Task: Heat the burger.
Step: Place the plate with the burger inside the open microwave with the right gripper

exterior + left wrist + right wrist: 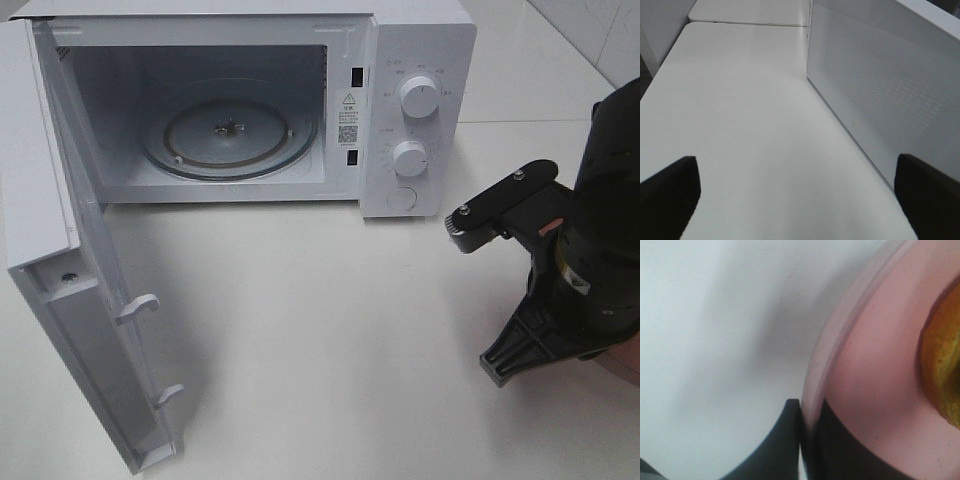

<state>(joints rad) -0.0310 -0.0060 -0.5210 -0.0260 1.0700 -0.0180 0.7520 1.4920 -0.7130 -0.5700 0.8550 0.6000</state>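
Right gripper (807, 412) pinches pink plate (875, 365) rim; left gripper (797, 162) gapes empty over white table (740, 125).

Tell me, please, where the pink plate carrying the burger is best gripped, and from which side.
Grip the pink plate at its thin raised rim, coming from outside the edge, away from the burger. The rim is slim enough to pinch, while the flat floor offers no hold. The right tool appears to sit so, one finger on each face.
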